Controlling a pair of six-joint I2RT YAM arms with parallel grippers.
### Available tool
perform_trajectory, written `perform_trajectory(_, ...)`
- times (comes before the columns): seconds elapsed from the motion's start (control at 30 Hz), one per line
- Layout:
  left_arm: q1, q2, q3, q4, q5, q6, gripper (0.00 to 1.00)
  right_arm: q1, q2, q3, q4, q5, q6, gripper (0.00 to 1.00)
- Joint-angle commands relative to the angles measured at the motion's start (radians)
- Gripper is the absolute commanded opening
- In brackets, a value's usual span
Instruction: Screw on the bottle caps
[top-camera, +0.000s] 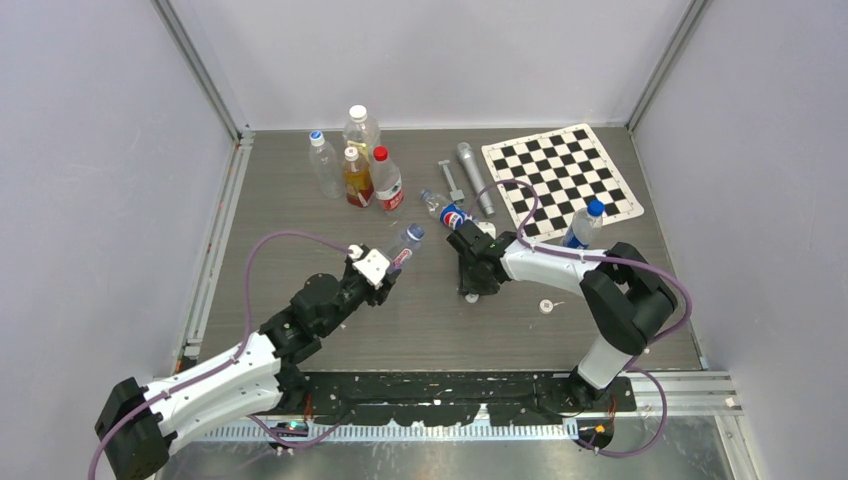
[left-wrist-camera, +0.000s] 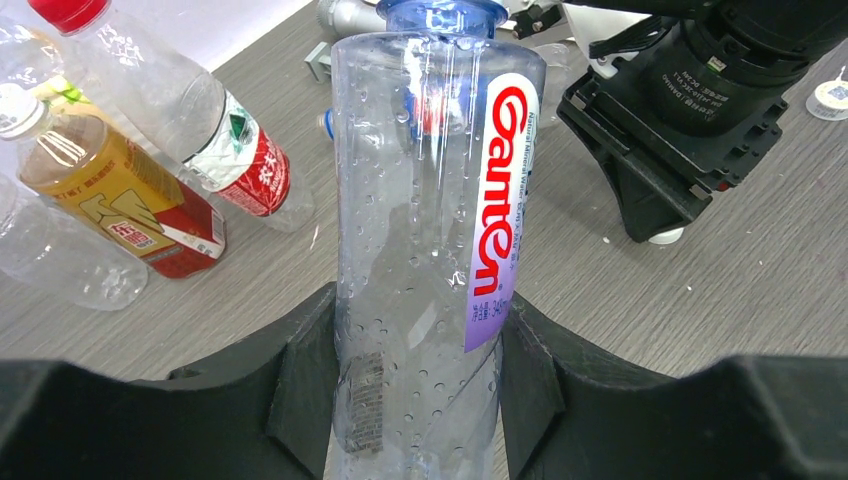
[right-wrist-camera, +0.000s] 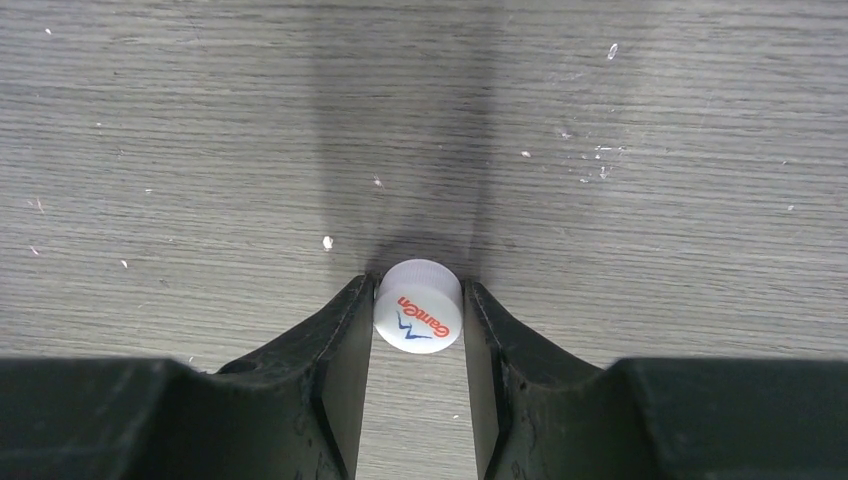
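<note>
A: Grey wood-grain table: open boards at the near edge between the arms. A black-and-white chequered mat lies in the far right corner.

B: Left gripper: jaws roughly half open, clamped on the clear plastic Ganten-labelled bottle, which is lifted and tilted.

A: Right gripper: jaws narrow, pinching the small white round screw cap, which sits flat on the table near its centre.

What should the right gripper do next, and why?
Probably lift straight up: the right gripper pinches the small white round plastic cap on the grey table, and the left gripper holds the clear plastic bottle, seemingly uncapped.
</note>
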Motion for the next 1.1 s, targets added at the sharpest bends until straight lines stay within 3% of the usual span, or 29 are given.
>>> perform_trajectory(0.0, -0.004, -0.013, 0.019, 0.033, 0.024, 0.01, 0.44, 0.006, -0.033, 0.022, -0.02, -0.001, 0.0, 0.31)
perform_trajectory(0.2, -0.004, -0.005, -0.035, 0.126, 0.079, 0.047, 0.45, 0.002, -0.133, 0.062, -0.061, -0.001, -0.08, 0.19)
perform_trajectory(0.37, -0.004, 0.003, -0.099, 0.261, 0.13, 0.054, 0.39, -0.049, -0.251, 0.118, -0.105, -0.072, -0.151, 0.13)
perform_trajectory(0.67, -0.004, 0.041, -0.09, 0.371, 0.289, 0.108, 0.31, -0.266, -0.419, 0.26, -0.153, -0.529, -0.241, 0.02)
perform_trajectory(0.97, -0.004, 0.084, -0.043, 0.393, 0.393, 0.106, 0.27, -0.327, -0.446, 0.37, -0.143, -0.915, -0.227, 0.01)
perform_trajectory(1.07, -0.004, 0.104, -0.023, 0.406, 0.41, 0.082, 0.22, -0.326, -0.459, 0.364, -0.124, -0.96, -0.221, 0.01)
